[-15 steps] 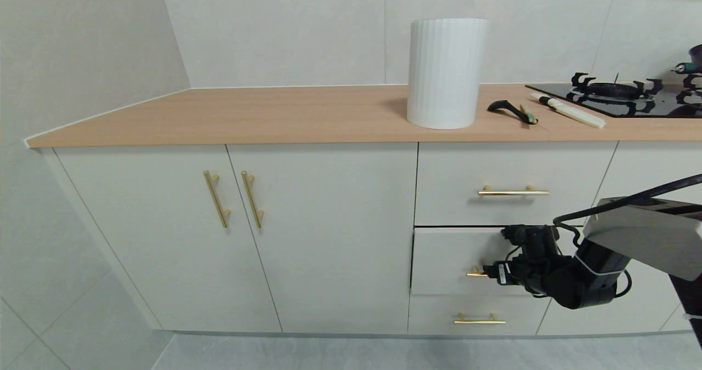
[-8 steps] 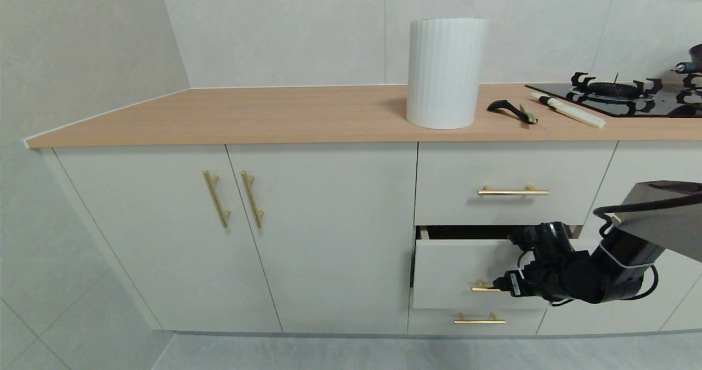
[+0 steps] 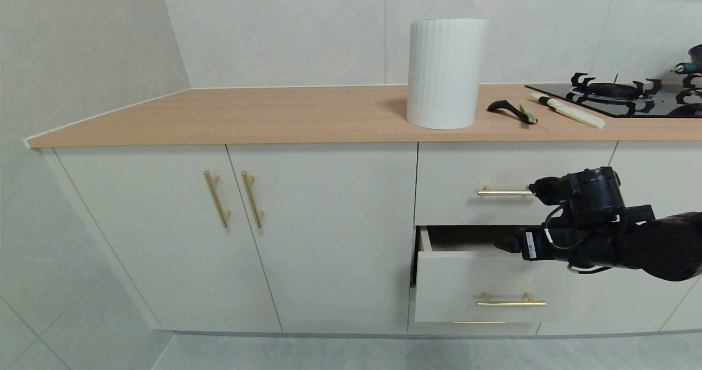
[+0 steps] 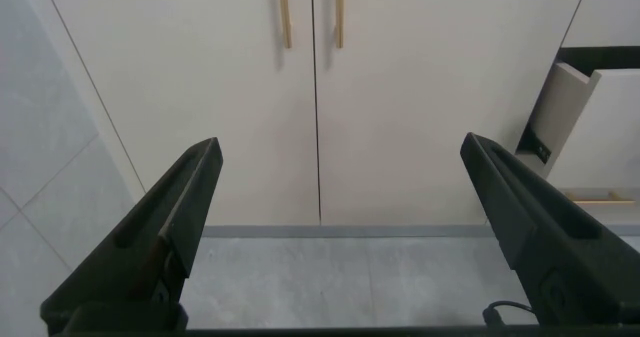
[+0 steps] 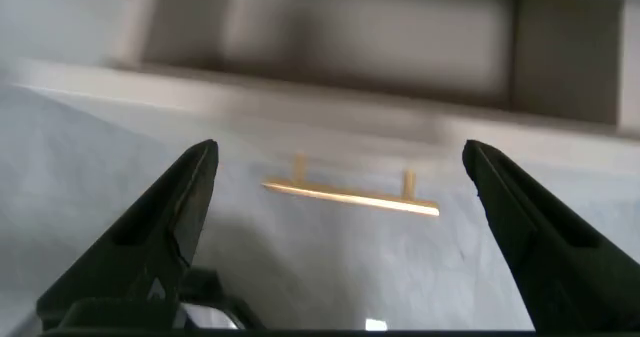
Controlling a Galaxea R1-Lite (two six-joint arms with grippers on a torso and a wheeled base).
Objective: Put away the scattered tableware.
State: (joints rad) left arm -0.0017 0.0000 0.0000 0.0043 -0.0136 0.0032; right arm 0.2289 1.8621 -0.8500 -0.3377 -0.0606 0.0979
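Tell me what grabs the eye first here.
A tall white ribbed cylinder stands on the wooden counter, beside a few utensils lying near the stove. Under the counter, the middle drawer is open, and the right gripper, fingers spread, hangs just above its front edge.

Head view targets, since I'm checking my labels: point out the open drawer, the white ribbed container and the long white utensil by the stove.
open drawer [image 3: 466,277], head view, on its front panel.
white ribbed container [image 3: 445,74], head view, mid side wall.
long white utensil [image 3: 571,111], head view, middle of its length.
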